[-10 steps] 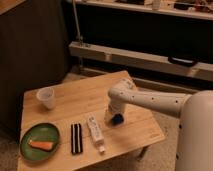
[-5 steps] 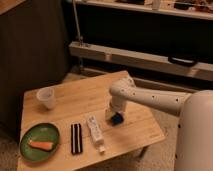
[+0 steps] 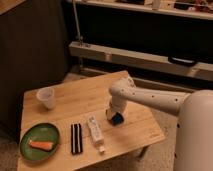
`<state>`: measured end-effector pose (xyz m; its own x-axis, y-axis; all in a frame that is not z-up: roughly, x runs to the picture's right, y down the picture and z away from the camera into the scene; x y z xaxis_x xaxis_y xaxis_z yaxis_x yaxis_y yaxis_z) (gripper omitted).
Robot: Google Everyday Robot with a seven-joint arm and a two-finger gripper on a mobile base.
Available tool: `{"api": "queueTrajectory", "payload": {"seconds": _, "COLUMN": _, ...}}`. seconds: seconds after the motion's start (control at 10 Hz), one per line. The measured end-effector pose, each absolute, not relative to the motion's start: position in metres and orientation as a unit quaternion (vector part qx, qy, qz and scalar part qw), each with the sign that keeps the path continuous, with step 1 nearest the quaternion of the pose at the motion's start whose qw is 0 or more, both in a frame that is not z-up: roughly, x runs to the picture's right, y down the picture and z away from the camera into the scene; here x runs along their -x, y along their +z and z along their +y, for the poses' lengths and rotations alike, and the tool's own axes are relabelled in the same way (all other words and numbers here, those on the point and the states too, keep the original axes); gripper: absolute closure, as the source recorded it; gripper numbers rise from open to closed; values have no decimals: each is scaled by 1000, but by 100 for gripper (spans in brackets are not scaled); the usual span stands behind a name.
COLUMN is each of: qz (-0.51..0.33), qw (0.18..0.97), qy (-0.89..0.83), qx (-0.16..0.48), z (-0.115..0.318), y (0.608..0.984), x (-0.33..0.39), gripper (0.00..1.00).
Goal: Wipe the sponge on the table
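Observation:
A small bright-blue sponge point(image 3: 118, 119) lies on the light-wood table point(image 3: 75, 102), right of the white tube. My gripper point(image 3: 114, 114) comes down from the white arm directly onto the sponge, covering its upper left part. The sponge's blue edge shows under and to the right of the gripper. It rests on the table top near the middle right.
A white tube point(image 3: 95, 131) lies left of the sponge. A black-and-white striped bar point(image 3: 76, 138) lies further left. A green plate point(image 3: 39, 142) with an orange piece sits at the front left corner. A clear cup point(image 3: 46, 97) stands at the back left.
The gripper and sponge have shifted slightly along the table top; the other objects have not moved.

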<state>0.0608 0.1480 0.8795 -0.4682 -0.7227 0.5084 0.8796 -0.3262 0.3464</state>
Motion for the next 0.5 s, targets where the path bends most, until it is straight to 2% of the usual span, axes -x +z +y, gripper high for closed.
{"api": "queueTrajectory", "payload": {"seconds": 0.5, "qz": -297, "qw": 498, "qy": -803, "qx": 137, "z": 145, "y": 880, "x": -62, "gripper": 52}}
